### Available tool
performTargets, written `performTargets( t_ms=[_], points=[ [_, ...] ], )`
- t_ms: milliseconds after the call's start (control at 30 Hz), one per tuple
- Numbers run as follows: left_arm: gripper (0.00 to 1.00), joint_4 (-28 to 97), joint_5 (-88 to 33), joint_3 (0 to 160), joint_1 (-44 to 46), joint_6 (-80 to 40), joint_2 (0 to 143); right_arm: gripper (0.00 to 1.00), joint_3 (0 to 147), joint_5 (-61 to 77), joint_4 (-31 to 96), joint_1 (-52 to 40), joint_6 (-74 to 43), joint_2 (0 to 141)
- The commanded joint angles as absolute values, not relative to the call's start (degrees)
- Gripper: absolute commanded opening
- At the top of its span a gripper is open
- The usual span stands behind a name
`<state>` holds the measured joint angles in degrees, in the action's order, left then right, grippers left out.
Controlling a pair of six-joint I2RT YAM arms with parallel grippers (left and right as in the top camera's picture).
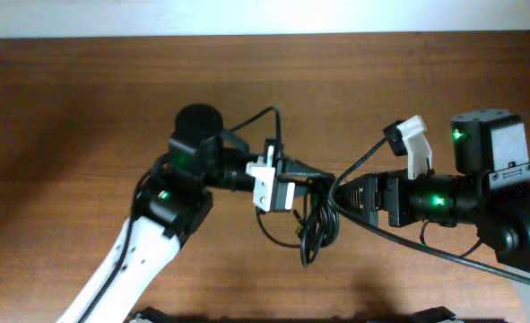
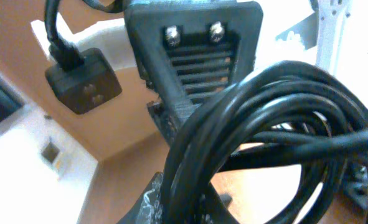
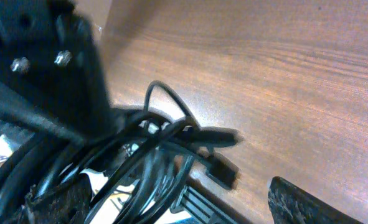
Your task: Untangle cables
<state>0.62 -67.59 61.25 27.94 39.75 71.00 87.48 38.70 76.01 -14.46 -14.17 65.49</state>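
Observation:
The cables (image 1: 317,224) are a bundle of thin black loops hanging between the two arms above the brown table (image 1: 85,117). My left gripper (image 1: 302,179) is shut on the top of the bundle. In the left wrist view the loops (image 2: 264,99) fill the frame and run down between the jaws of the left gripper (image 2: 184,208). My right gripper (image 1: 347,193) faces it from the right, open. In the right wrist view its fingers (image 3: 302,205) stand wide apart, and the cables (image 3: 146,155) lie between them near the left finger. A small plug (image 3: 224,171) hangs high above the wood.
The left gripper's black finger with two screws (image 3: 47,81) is close in the right wrist view. The right gripper's finger (image 2: 193,56) looms close in the left wrist view. A thicker arm cable (image 1: 408,238) trails under the right arm. A pale wall runs along the table's far edge.

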Motion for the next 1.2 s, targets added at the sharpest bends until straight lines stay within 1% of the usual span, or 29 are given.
performTargets(
  t_ms=[0, 133, 267, 300, 333, 567, 633, 667, 733, 833, 867, 933, 967, 1000, 1033, 1067, 1100, 1133, 1167],
  points=[
    [0.0, 7.84, -52.69, 61.98, 28.29, 36.64, 60.2, 0.89, 88.09, 36.36, 75.5, -14.94, -11.9, 65.6],
    [0.0, 10.57, -44.4, 61.98, 28.29, 36.56, 57.93, 0.89, 88.09, 36.82, 73.93, -14.94, -7.66, 65.58],
    [0.0, 10.85, -38.33, 61.98, 28.36, 29.04, 59.33, 0.89, 88.09, 37.36, 73.67, -14.94, -6.79, 65.54],
    [0.0, 10.85, -35.83, 61.98, 28.34, 25.96, 59.96, 0.89, 88.09, 39.44, 73.23, -14.94, -4.58, 65.39],
    [0.0, 11.03, -30.83, 61.98, 28.34, 22.0, 60.9, 0.89, 88.09, 40.69, 72.25, -14.94, -3.16, 64.9],
    [0.0, 9.39, -17.65, 61.98, 28.34, 9.08, 61.8, 0.89, 88.09, 39.83, 69.06, -14.94, -0.58, 63.68],
    [0.0, 7.49, -18.94, 61.98, 28.34, 5.52, 61.82, 0.89, 88.09, 39.83, 68.49, -14.94, -0.19, 63.68],
    [0.0, 6.02, -21.74, 61.98, 28.34, 5.1, 61.82, 0.88, 88.09, 39.83, 68.18, -14.94, -0.16, 63.68],
    [0.0, 4.71, -22.2, 61.98, 28.36, 0.91, 61.82, 0.86, 88.09, 39.94, 67.61, -14.94, 0.62, 63.7],
    [0.0, 3.64, -23.35, 61.98, 29.15, -0.05, 62.11, 0.84, 88.09, 40.32, 66.65, -14.98, 1.56, 63.75],
    [0.0, 3.49, -23.35, 61.98, 30.04, -0.05, 62.35, 0.81, 88.07, 40.84, 65.93, -14.98, 1.63, 63.75],
    [0.0, 3.01, -23.14, 61.98, 31.64, -0.05, 63.55, 0.8, 88.07, 47.0, 65.28, -14.98, 5.26, 63.75],
    [0.0, 2.57, -23.14, 61.98, 31.9, -0.05, 64.03, 0.77, 88.07, 47.51, 65.3, -14.98, 5.67, 63.75],
    [0.0, 2.22, -23.14, 61.98, 31.9, -0.34, 64.42, 0.69, 88.07, 47.4, 65.39, -14.98, 5.67, 63.75],
    [0.0, 1.48, -23.16, 61.98, 31.88, -0.91, 64.73, 0.5, 88.07, 47.4, 65.52, -14.98, 5.78, 63.75],
    [0.0, 0.54, -23.16, 61.98, 31.9, -0.95, 64.82, 0.41, 88.07, 47.37, 65.56, -14.98, 5.8, 63.75],
    [0.0, -0.03, -23.16, 61.98, 31.9, -0.95, 64.82, 0.23, 88.07, 46.76, 65.56, -14.98, 5.78, 63.86],
    [0.0, -0.19, -23.14, 61.98, 31.88, -0.91, 64.82, 0.12, 88.07, 46.0, 65.63, -14.98, 5.76, 63.88],
    [0.0, -0.19, -23.14, 61.98, 31.88, -0.91, 64.82, 0.04, 88.07, 45.78, 65.8, -14.98, 5.76, 64.01]
  ],
)
